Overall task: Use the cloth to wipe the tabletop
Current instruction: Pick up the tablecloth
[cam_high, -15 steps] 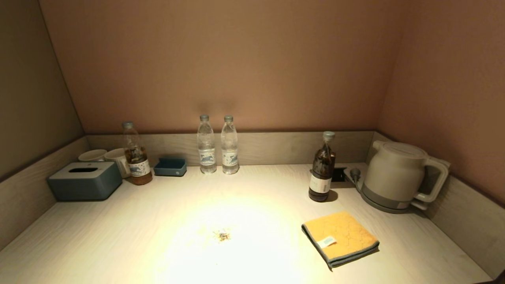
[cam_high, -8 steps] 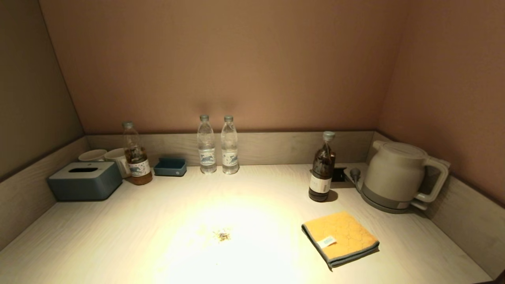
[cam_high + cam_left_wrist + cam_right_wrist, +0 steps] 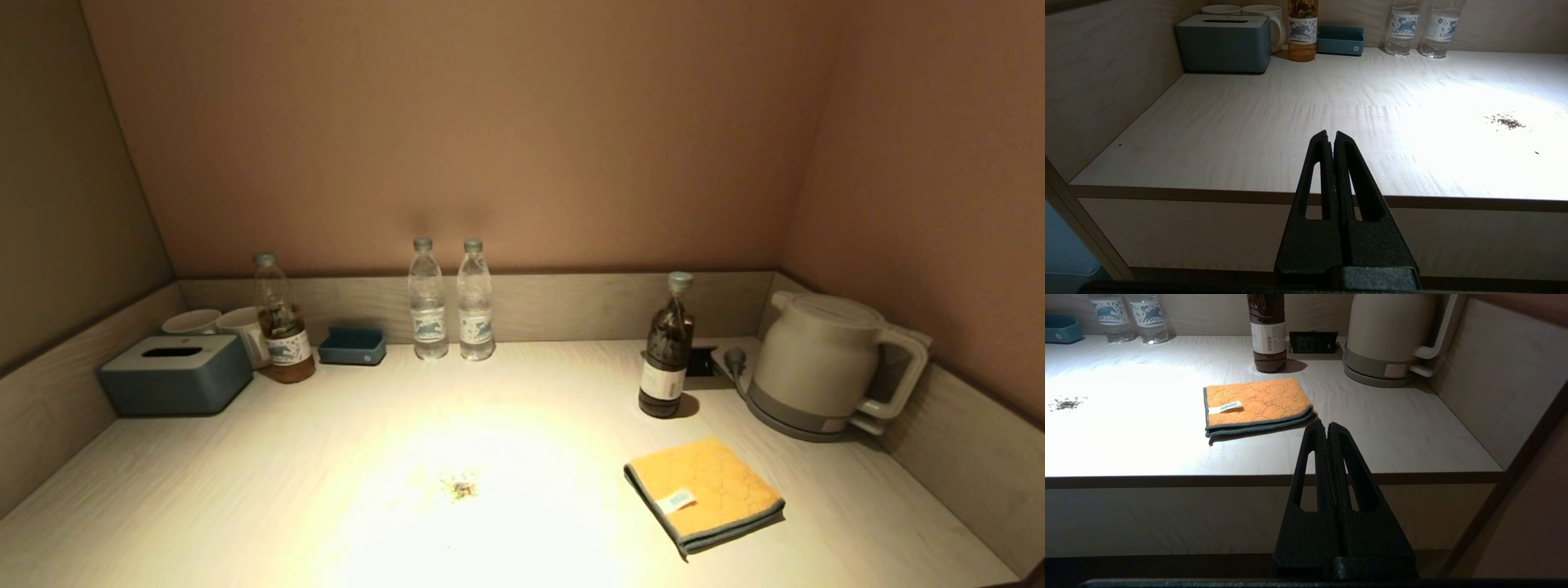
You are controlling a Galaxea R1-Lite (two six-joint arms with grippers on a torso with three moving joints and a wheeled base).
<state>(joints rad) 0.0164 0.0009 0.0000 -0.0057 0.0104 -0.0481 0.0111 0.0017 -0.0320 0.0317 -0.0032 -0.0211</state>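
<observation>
The yellow-orange cloth (image 3: 704, 492) with grey-blue edging and a white label lies folded flat on the pale wood-grain tabletop (image 3: 245, 482), front right, in front of the kettle. It also shows in the right wrist view (image 3: 1257, 404). A small patch of dark crumbs (image 3: 461, 487) lies mid-table in the bright light. My right gripper (image 3: 1327, 425) is shut and empty, held before the table's front edge, short of the cloth. My left gripper (image 3: 1330, 134) is shut and empty, held before the front edge at the left. Neither gripper shows in the head view.
A white kettle (image 3: 824, 363) on its base and a dark bottle (image 3: 668, 347) stand behind the cloth. Two water bottles (image 3: 451, 300) stand at the back middle. A grey-blue tissue box (image 3: 175, 374), cups (image 3: 220, 325), a tea bottle (image 3: 282, 322) and a blue tray (image 3: 353, 346) stand back left.
</observation>
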